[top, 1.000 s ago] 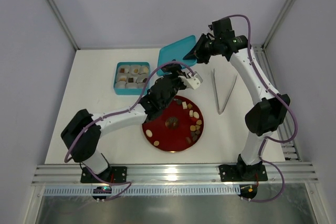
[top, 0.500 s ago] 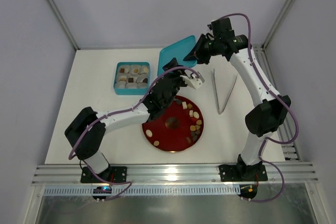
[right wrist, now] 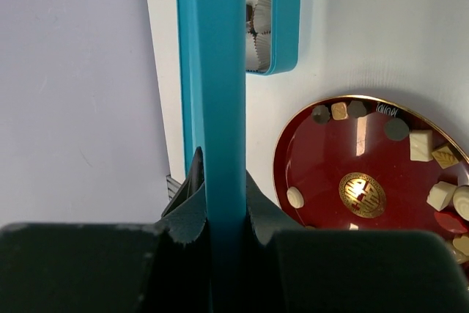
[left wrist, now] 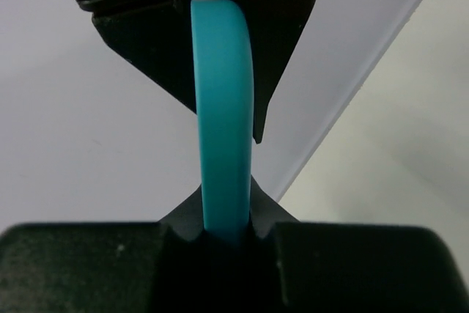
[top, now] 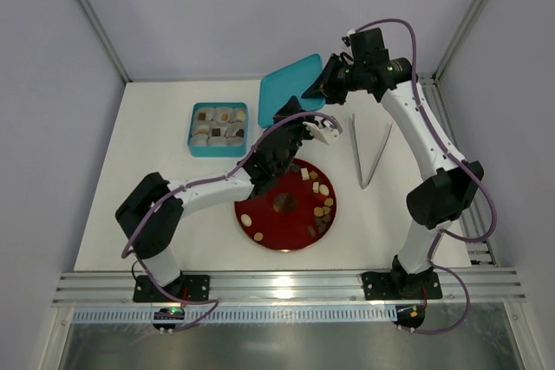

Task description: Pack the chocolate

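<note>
Both grippers were on the teal lid [top: 290,86]. The right gripper [right wrist: 220,203] was clamped on one edge of it. The left gripper [left wrist: 223,226] had its fingers pressed against the adjacent edge from both sides, so I read that as a grip too. The lid was up off the table [top: 156,179], tilted, and hung behind the red plate [top: 276,231], to the right of the teal box [top: 192,134].

As for progress, I judged the filling to be well along and the closing barely begun. The box sat open at the back left of the table. It held three rows of white paper cups, and most of them showed a brown or pale piece inside. From above I could not tell whether every cup was filled.

Plenty of chocolate [top: 323,207] was left on the plate. Most of it was bunched along the right-hand side, with one pale oval alone near the left rim and a few pieces along the far edge.

Either the rest did not belong in this box, or the lid had come up too soon; I could not say which. What remained, as I saw it, was to carry the lid over the box and seat it.

The pieces were small and mixed: cream squares, tan squares, dark rounds and a pale oval. All lay loose and apart from the gold emblem at the plate's middle. A pair of metal tweezers [top: 368,153] lay to the right of the plate, with neither arm touching them.
</note>
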{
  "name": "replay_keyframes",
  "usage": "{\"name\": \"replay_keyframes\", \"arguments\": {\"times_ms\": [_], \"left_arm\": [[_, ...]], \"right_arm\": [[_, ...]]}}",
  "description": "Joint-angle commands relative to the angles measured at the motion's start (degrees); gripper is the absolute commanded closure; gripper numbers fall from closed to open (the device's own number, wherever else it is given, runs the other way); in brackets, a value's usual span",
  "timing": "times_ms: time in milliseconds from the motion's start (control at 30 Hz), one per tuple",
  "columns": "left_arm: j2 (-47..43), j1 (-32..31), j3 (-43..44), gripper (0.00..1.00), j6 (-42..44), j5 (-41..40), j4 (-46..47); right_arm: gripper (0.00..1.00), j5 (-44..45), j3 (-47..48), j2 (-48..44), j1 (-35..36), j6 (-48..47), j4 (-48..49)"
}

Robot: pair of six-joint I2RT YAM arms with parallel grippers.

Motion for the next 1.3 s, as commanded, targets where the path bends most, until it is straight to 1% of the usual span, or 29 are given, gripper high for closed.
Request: {"name": "replay_keyframes", "arguments": {"times_ms": [0,33,133,200,300,333,367,400,667,700,867,900,1067,1167,1267], "left_arm": [[0.5,0.22,2.88,0.97,1.21,-1.45,5.19],[0.51,0.22,2.97,1.0,1.38,-1.54,5.36],[0.24,0.22,2.88,1.0,1.12,-1.63,5.45],[0.07,0.22,2.97,1.0,0.68,-1.8,5.45],[-0.46,0.22,2.71,1.0,0.16,-1.63,5.36],[-0.55,0.13,2.71,1.0,-0.54,-1.45,5.19],[-0.72,0.13,2.71,1.0,-0.98,-1.28,4.32],[-1.16,0.13,2.97,1.0,-1.77,-1.01,3.53],[-3.01,0.13,3.58,1.0,-6.52,-0.39,-3.07],[-3.27,0.13,3.59,1.0,-6.96,-0.66,-3.34],[-4.77,0.22,4.81,1.0,-12.84,-0.66,-7.81],[-4.94,0.22,5.08,1.0,-13.72,-0.66,-9.39],[-5.56,0.31,6.57,1.0,-20.22,-0.57,-13.96],[-6.0,1.1,7.71,1.0,-23.39,0.3,-17.57],[-6.26,1.89,8.51,1.0,-26.91,1.27,-20.64]], "right_arm": [[0.96,-0.54,0.9,-3.35,0.93,-1.11,0.9],[0.96,-0.54,0.9,-3.44,1.01,-1.11,0.99],[0.96,-0.54,0.81,-3.79,1.1,-1.2,1.17],[0.93,-0.54,0.55,-4.05,1.1,-1.29,1.6],[0.76,-0.8,0.02,-4.49,1.19,-1.2,2.48],[0.68,-0.89,-0.15,-4.67,1.1,-1.2,2.75],[0.64,-1.07,-0.59,-4.84,1.1,-1.12,3.18],[0.58,-1.16,-0.77,-5.11,1.1,-0.94,4.06],[0.37,-1.42,0.19,-5.37,1.02,-0.68,7.23],[0.31,-1.25,0.54,-5.37,1.1,-0.68,7.23],[0.21,0.77,0.64,-5.9,0.84,-0.5,8.72],[0.17,1.21,0.37,-6.33,0.84,-0.41,9.25],[0.04,3.5,-2.35,-9.85,-0.92,0.56,14.25],[0.0,3.77,-2.09,-10.64,-2.5,0.64,16.01],[0.0,2.89,-2.18,-11.08,-4.26,1.43,18.21]]}}
